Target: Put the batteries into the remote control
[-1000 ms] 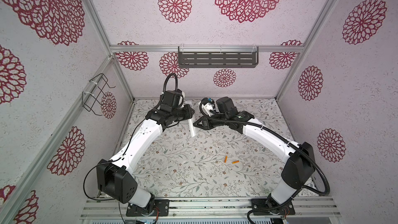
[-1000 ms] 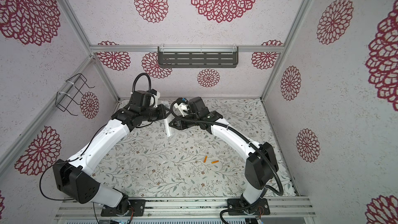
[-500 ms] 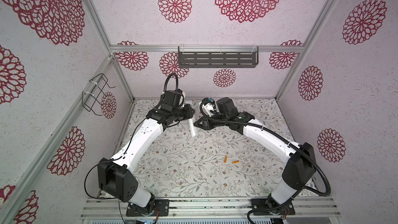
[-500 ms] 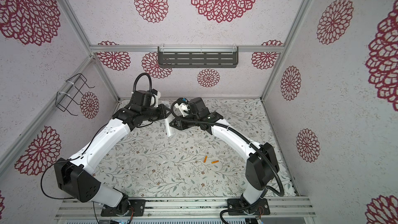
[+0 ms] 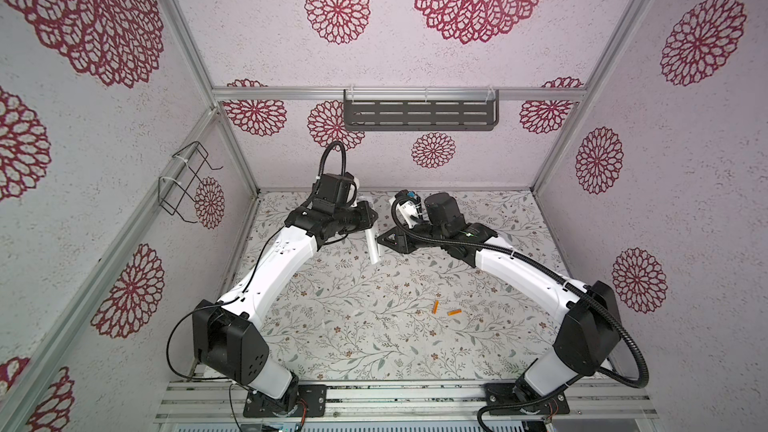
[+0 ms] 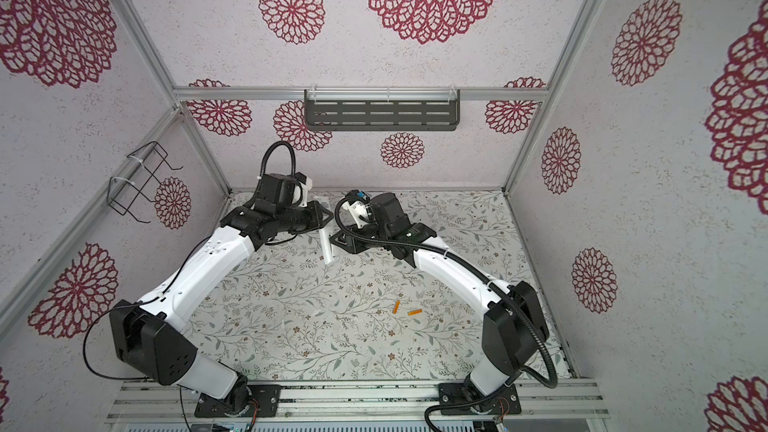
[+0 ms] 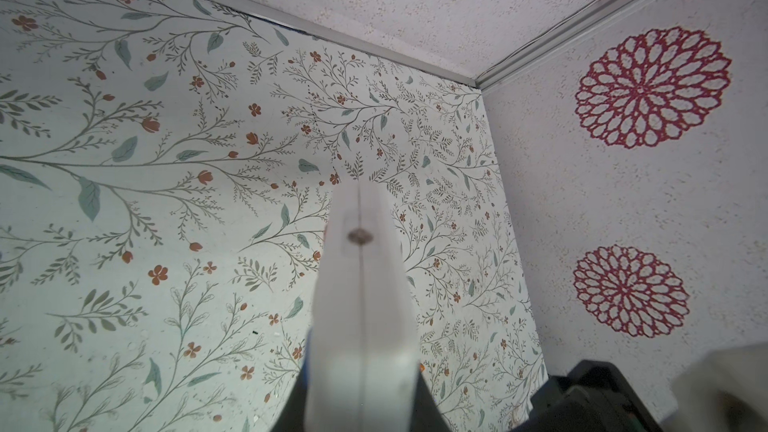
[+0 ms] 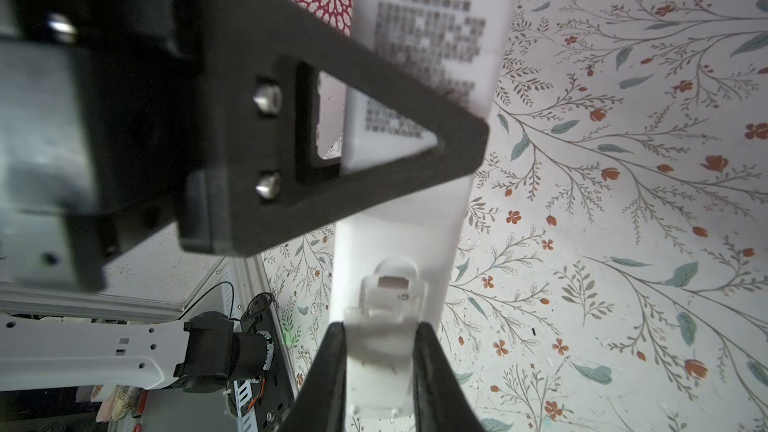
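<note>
In both top views the white remote control [image 5: 373, 248] [image 6: 328, 249] hangs above the back of the floral mat. My left gripper [image 5: 371, 222] [image 6: 326, 220] is shut on its upper part. In the left wrist view the remote control [image 7: 361, 284] shows edge-on between the jaws of the left gripper [image 7: 361, 388]. My right gripper [image 5: 382, 239] [image 8: 380, 326] is shut on the battery cover [image 8: 380, 347] at the remote's lower back. The printed label [image 8: 424, 56] faces the right wrist camera. Two orange batteries [image 5: 435, 306] [image 5: 454, 312] [image 6: 396, 306] [image 6: 414, 312] lie on the mat, nearer the front.
A dark slotted shelf [image 5: 419, 115] hangs on the back wall. A wire basket [image 5: 185, 184] is fixed to the left wall. Walls close the mat on three sides, and a metal rail [image 5: 395, 396] with both arm bases runs along the front.
</note>
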{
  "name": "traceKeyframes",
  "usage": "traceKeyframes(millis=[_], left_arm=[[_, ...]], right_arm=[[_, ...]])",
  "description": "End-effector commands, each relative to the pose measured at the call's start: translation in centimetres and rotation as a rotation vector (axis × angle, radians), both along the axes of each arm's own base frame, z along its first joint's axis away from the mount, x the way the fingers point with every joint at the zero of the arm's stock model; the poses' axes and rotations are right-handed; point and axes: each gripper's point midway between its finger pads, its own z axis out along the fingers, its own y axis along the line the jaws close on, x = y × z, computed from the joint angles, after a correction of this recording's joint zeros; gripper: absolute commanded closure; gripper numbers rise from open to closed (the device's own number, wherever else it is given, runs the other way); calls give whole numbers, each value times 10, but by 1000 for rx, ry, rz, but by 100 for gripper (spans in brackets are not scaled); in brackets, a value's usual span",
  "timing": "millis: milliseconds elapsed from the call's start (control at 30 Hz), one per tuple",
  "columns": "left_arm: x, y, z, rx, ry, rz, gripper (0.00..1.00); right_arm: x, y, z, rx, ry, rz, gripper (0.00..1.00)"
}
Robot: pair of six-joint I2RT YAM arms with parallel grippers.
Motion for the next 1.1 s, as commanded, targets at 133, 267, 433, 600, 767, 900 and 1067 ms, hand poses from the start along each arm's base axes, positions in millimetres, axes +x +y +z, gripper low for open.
traceKeyframes(millis=[133,267,433,600,767,900,1067], left_arm=[[3,-1,1,2,-1,-9,100],[4,2,-5,12,10,-1,100],[4,25,-18,3,34,59,100],[1,42,-29,-1,52,85,100],[-2,45,-35,0,58,86,100],[-3,45,-35,-16,51,95,100],[-8,48,-36,-10,45,98,100]], right_arm=[[-1,-5,44,95,-123,2,76],[0,-8,37,76,-113,-12,76],[3,-28,11,-16,-78,-67,76],[17,-52,-39,-206,16,-147,76],[30,-76,-94,-329,143,-241,76],[35,-90,-138,-413,199,-298,75],[33,-103,-181,-526,255,-320,75]])
